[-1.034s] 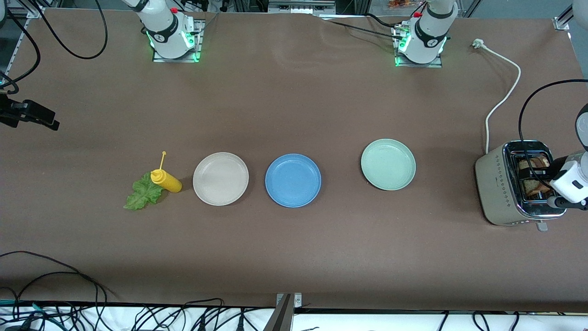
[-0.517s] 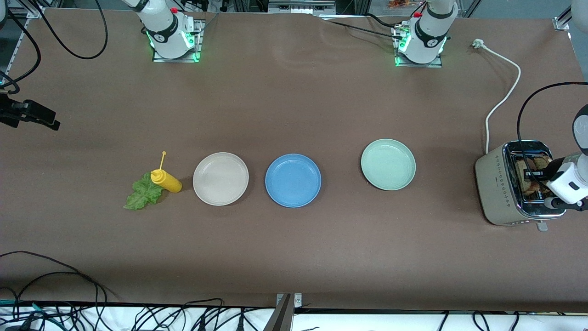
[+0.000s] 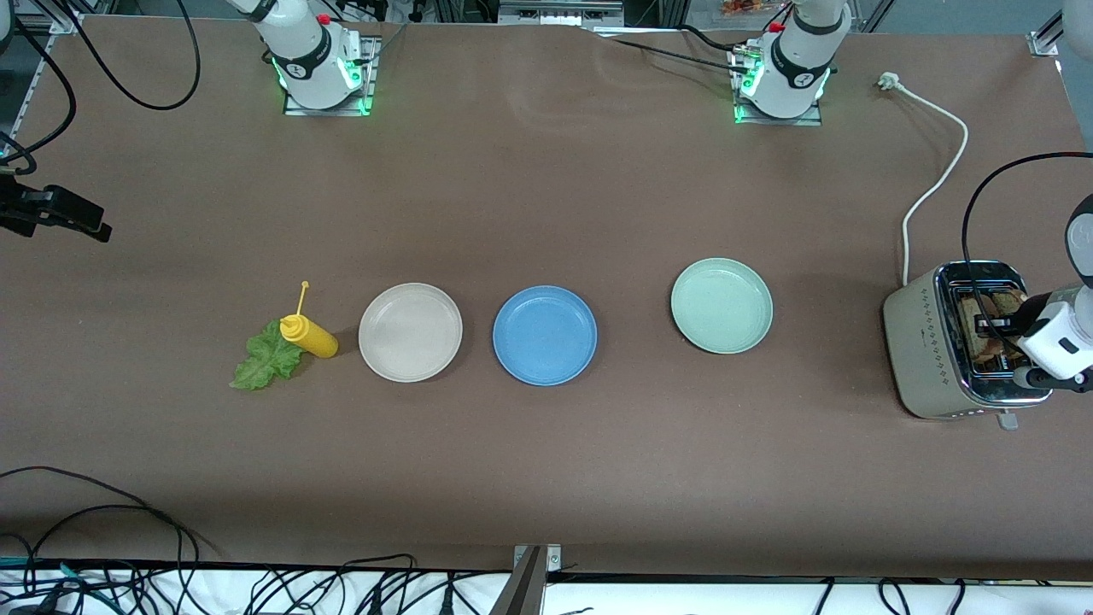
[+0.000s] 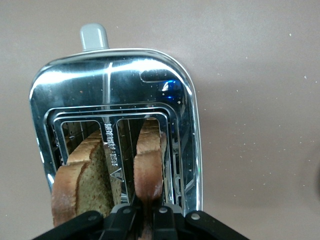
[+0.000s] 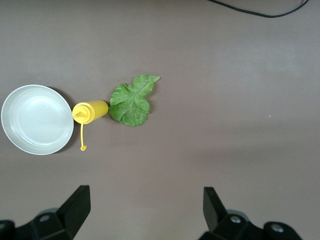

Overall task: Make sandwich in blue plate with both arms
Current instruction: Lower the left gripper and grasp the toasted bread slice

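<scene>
Two brown bread slices stand in the slots of a silver toaster (image 3: 926, 350) at the left arm's end of the table. My left gripper (image 4: 147, 214) is shut on the top edge of one slice (image 4: 149, 160); the other slice (image 4: 82, 180) stands free in the slot beside it. In the front view that gripper (image 3: 995, 329) sits over the toaster's top. The blue plate (image 3: 545, 335) lies bare at mid-table. A green lettuce leaf (image 3: 265, 363) (image 5: 131, 101) lies toward the right arm's end. My right gripper (image 5: 145, 195) (image 3: 94, 224) hangs open and holds nothing, high over the table near that end.
A yellow squeeze bottle (image 3: 309, 336) (image 5: 91, 111) lies against the lettuce, beside a beige plate (image 3: 410, 331) (image 5: 36, 119). A pale green plate (image 3: 721, 305) sits between the blue plate and the toaster. The toaster's white cord (image 3: 935, 171) runs toward the left arm's base.
My left gripper has shut on a bread slice in the toaster after shifting slightly over its top. The right arm has not moved.
</scene>
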### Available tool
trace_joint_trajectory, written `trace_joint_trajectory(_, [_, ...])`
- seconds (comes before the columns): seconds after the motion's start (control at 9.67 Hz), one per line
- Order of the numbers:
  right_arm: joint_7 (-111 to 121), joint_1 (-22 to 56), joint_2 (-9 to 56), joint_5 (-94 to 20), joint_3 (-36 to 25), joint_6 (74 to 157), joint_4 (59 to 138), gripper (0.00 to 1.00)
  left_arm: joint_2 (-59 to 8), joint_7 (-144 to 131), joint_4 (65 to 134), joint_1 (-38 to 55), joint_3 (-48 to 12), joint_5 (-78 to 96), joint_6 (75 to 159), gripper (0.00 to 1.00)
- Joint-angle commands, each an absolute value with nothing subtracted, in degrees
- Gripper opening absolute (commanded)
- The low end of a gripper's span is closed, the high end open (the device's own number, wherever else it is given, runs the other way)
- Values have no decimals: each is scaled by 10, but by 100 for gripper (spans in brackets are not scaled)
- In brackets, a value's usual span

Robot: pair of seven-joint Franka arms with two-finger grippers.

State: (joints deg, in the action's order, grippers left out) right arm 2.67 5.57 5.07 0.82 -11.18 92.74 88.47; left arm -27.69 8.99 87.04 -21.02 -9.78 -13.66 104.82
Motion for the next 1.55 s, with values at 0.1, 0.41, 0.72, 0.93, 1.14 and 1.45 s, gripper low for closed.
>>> trace_joint_trajectory(0.1, [28, 57, 50, 17, -111, 918, 879, 100, -266, 98, 858, -214, -102, -149, 1050, 4])
trace_joint_trajectory(0.41, [28, 57, 50, 17, -111, 918, 879, 100, -239, 97, 856, -214, -105, -145, 1049, 0])
trace_joint_trajectory(0.72, [29, 57, 50, 17, -111, 918, 878, 100, -219, 96, 856, -214, -112, -144, 1046, 0])
trace_joint_trajectory(0.93, [29, 57, 50, 17, -111, 918, 878, 100, -195, 97, 856, -215, -123, -145, 1044, 0])
trace_joint_trajectory(1.14, [29, 55, 50, 16, -111, 918, 878, 100, -185, 96, 856, -215, -134, -145, 1037, 0])
trace_joint_trajectory(1.45, [29, 55, 50, 16, -111, 918, 878, 100, -173, 93, 856, -215, -156, -145, 1032, 0])
